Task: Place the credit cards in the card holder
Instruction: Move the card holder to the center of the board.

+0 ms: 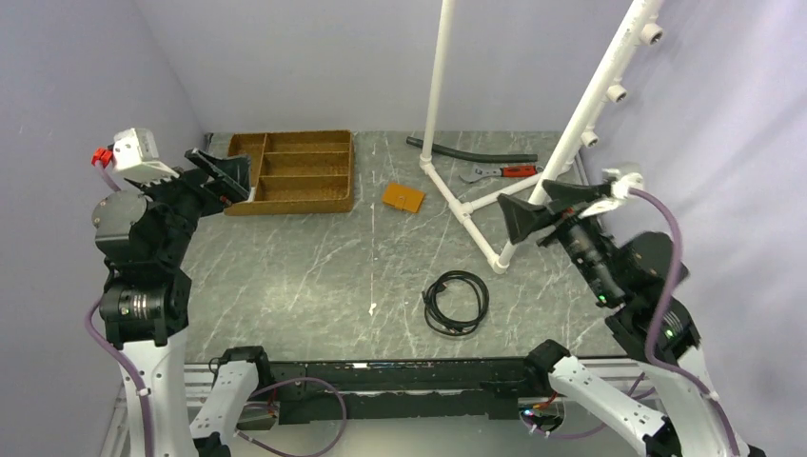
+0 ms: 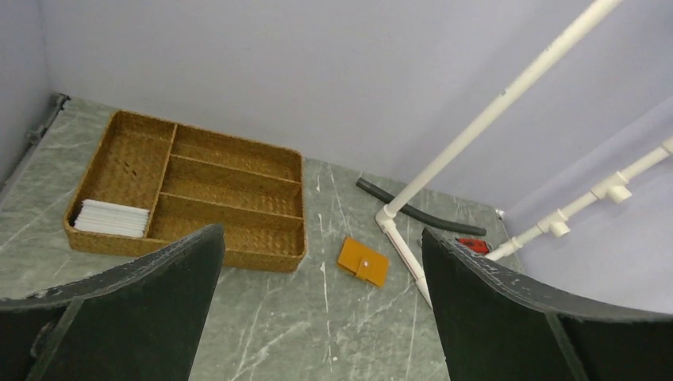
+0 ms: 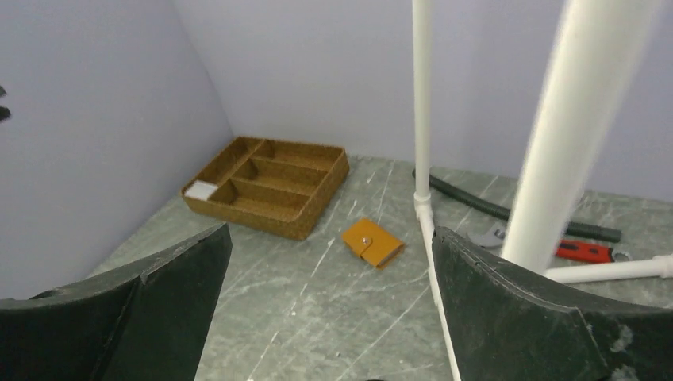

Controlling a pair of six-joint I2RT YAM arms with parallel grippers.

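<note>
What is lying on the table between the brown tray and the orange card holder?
Nothing: in the left wrist view, only bare table separates the tray from the card holder; they lie apart.

A grey, white-veined marble-look tabletop [image 1: 314, 267] sits enclosed by plain pale lavender walls [image 1: 314, 57] on the left, far and right sides. A white pipe frame [image 1: 440, 76] rises at the far right. Soft, even light.

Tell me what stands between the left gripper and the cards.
Nothing lies over the cards. Only the tray wall rings them, so the open left gripper would likely have to come down from above.
</note>
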